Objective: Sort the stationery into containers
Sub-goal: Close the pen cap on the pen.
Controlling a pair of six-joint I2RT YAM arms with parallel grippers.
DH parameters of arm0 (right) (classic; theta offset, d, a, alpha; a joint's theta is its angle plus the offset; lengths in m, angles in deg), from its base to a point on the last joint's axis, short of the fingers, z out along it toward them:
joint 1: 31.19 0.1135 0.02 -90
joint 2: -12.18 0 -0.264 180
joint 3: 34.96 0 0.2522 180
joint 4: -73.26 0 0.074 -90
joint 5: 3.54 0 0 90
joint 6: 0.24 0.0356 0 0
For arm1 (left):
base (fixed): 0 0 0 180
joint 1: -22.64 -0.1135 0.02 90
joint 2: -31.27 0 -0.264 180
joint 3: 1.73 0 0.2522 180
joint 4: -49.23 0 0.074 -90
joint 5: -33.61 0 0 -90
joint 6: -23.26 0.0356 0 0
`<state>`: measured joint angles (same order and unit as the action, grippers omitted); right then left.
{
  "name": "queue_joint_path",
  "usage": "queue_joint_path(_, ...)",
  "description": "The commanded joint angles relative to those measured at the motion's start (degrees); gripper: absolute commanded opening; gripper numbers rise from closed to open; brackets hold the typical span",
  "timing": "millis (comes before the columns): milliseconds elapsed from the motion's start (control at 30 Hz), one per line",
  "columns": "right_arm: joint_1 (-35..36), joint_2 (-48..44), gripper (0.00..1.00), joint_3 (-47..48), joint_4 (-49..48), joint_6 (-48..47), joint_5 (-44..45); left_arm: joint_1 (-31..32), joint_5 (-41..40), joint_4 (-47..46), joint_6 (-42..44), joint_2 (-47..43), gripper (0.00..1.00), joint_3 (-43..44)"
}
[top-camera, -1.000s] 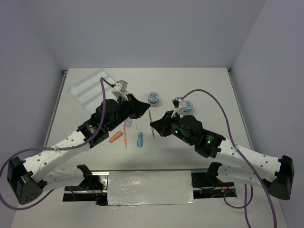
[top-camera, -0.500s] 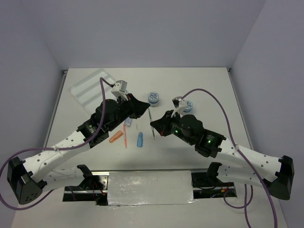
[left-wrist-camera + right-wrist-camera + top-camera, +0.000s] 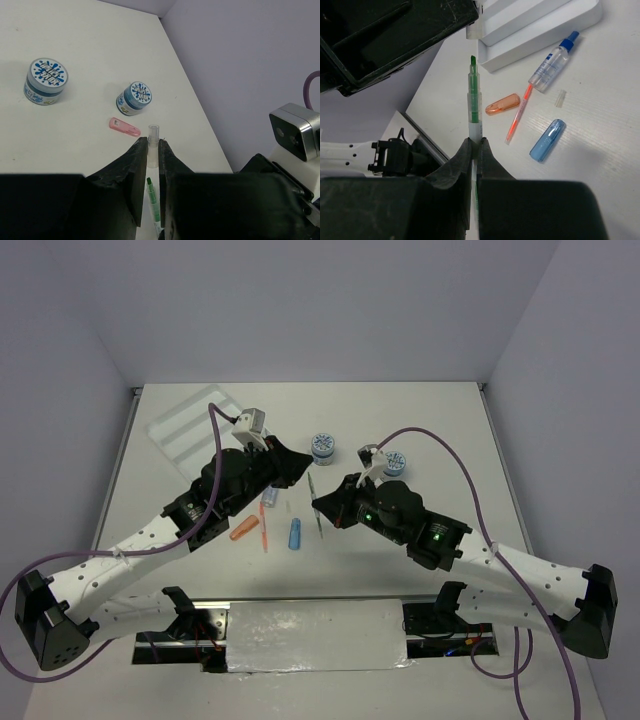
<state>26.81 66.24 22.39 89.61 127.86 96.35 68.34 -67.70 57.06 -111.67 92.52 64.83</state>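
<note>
My left gripper (image 3: 154, 142) is shut on a clear pen cap (image 3: 153, 134), held above the table. The green tip of the grey-green pen (image 3: 152, 196) shows between its jaws just below the cap. My right gripper (image 3: 475, 142) is shut on that pen (image 3: 474, 95), pointing it at the left gripper. In the top view the two grippers (image 3: 303, 462) (image 3: 320, 503) meet mid-table. An orange cap (image 3: 502, 104), an orange pen (image 3: 517, 117), a blue cap (image 3: 547, 140) and a blue-capped clear bottle (image 3: 552, 62) lie on the table. The white tray (image 3: 195, 425) is at the far left.
Two blue-white pots (image 3: 46, 80) (image 3: 136, 97) stand beyond the left gripper, with a pink cap (image 3: 125, 126) lying near them. A small clear piece (image 3: 560, 98) lies by the bottle. The right arm's purple cable (image 3: 440, 445) arcs over the right side of the table.
My right gripper has shifted slightly left with the pen, toward the left gripper. The left arm has hardly moved.
</note>
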Motion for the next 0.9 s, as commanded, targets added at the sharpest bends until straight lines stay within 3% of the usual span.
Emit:
queue_joint_path(0,0.4,-0.1,0.00,1.9,-2.2,0.0,1.9,0.3,-0.6,-2.2,1.2,-1.4,0.26,2.0)
queue_joint_path(867,0.4,-0.3,0.00,3.7,-1.0,-0.9,2.9,0.3,1.1,-2.2,1.1,-0.9,0.25,0.6)
